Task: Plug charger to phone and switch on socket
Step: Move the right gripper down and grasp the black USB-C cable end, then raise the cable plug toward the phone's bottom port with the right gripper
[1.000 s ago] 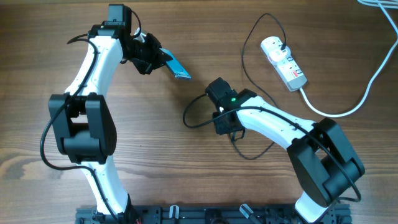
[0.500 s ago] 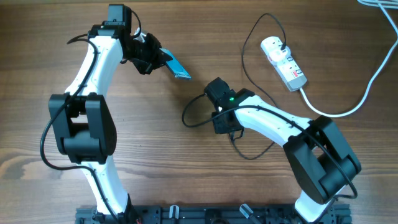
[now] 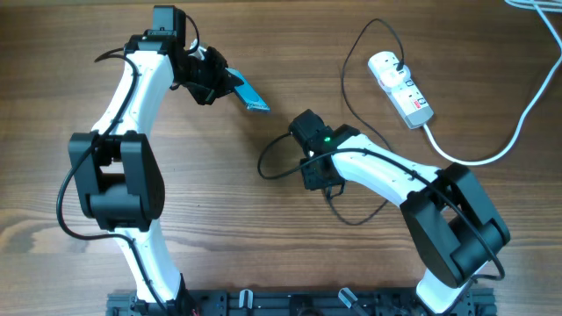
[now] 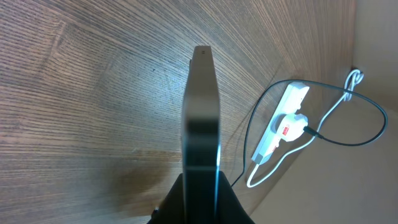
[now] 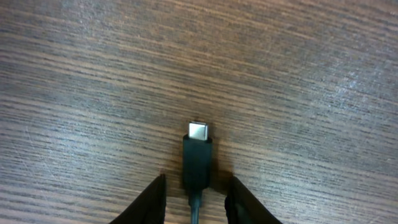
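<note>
Two grippers are over a wooden table [image 3: 263, 254]. The left gripper [image 4: 200, 202], at the far left, has its fingers pressed against both faces of the phone [image 4: 202, 112] and holds it on edge. From overhead the teal screen shows as a slanted strip sticking out to the right of that gripper. In the left wrist view only the phone's thin dark edge faces the camera. The right gripper [image 5: 196, 190] is near the middle of the table, to the right of the phone, nearer than it and apart from it. Its fingers stand apart on either side of the charger [image 5: 197, 163], with a sliver of wood showing on each side, and neither finger touches the charger where it can be seen. The silver connector tip [image 5: 199, 131] points forward from between them, close over the wood grain. The socket [image 3: 400, 88] lies aslant at the far right, well apart from both grippers. A thick white cord [image 3: 518, 123] leaves its near end and curves away to the far right corner. The white plug [image 3: 399, 64] sits in the socket's far end. From there the thin cable arcs farther out, then comes down to the left of the socket towards the right arm. More slack shows as a loop on the near side of the wrist. The red switch marks are too small to read.
</note>
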Robot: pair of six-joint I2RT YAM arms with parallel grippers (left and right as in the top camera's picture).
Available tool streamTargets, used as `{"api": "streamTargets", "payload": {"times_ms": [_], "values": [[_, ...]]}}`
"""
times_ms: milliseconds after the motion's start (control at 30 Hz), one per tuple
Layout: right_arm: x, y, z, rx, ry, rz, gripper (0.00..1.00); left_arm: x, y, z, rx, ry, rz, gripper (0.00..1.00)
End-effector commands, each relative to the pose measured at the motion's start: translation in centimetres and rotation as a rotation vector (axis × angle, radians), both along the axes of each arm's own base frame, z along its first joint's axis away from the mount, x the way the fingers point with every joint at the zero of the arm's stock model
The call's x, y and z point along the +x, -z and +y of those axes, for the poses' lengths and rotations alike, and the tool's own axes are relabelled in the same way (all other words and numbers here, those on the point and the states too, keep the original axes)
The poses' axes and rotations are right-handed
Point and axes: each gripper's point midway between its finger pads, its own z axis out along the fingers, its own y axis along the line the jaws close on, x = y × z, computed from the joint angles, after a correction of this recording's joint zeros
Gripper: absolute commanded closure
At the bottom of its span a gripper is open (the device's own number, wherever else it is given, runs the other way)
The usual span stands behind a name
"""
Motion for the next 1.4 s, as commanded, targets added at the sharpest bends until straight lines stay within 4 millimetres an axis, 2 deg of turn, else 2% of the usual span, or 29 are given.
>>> {"api": "streamTargets", "payload": {"times_ms": [0, 167, 300, 467, 533, 567, 700, 800, 867, 967, 1033, 1100, 1133, 1200, 1367], "values": [[-1.8, 2.2, -1.1, -0.059, 0.016, 0.082, 0.67, 0.1, -1.8, 0.0, -0.010, 0.014, -0.051, 0.96], [-1.7, 2.3, -1.1, -0.057, 0.019, 0.080, 0.85, 0.1, -1.9, 0.0, -0.010, 0.014, -0.052, 0.96], [-1.7, 2.2, -1.1, -0.057, 0.019, 0.079, 0.87, 0.1, -1.8, 0.1, -0.010, 0.014, -0.051, 0.96], [-1.4, 2.2, -0.9, -0.048, 0.022, 0.068, 0.96, 0.2, -1.9, 0.0, -0.011, 0.015, -0.058, 0.96], [-1.0, 1.8, -0.6, -0.042, 0.022, 0.059, 0.96, 0.3, -2.7, -0.8, -0.060, 0.069, -0.107, 0.96], [-0.6, 1.4, -0.3, -0.037, 0.022, 0.053, 0.96, 0.4, -3.7, -1.7, -0.123, 0.126, -0.161, 0.96], [1.3, -2.3, 1.4, 0.006, 0.020, 0.017, 0.96, 0.2, -8.0, -4.6, -0.349, 0.324, -0.381, 0.96], [2.4, -7.1, 2.9, 0.073, 0.008, -0.027, 0.96, -0.6, -10.2, -5.7, -0.463, 0.427, -0.496, 0.96], [2.3, -11.1, 4.7, 0.190, -0.059, -0.049, 0.96, -1.0, -10.9, -6.0, -0.501, 0.466, -0.536, 0.96], [1.5, -15.4, 6.1, 0.327, -0.106, -0.087, 0.96, -1.1, -11.3, -6.2, -0.517, 0.484, -0.565, 0.96], [0.9, -17.5, 6.6, 0.392, -0.121, -0.110, 0.96, -1.2, -12.5, -6.5, -0.574, 0.515, -0.616, 0.96], [1.0, -18.9, 6.9, 0.433, -0.131, -0.144, 0.96, -1.8, -14.6, -6.8, -0.676, 0.575, -0.690, 0.96], [1.3, -19.1, 6.8, 0.427, -0.124, -0.166, 0.96, -2.0, -15.0, -7.0, -0.696, 0.591, -0.704, 0.96], [2.2, -19.1, 6.2, 0.396, -0.062, -0.200, 0.96, -2.2, -15.0, -7.4, -0.700, 0.596, -0.695, 0.96], [2.9, -19.5, 6.8, 0.429, -0.033, -0.226, 0.96, -2.7, -14.4, -9.1, -0.678, 0.622, -0.683, 0.96]]}}
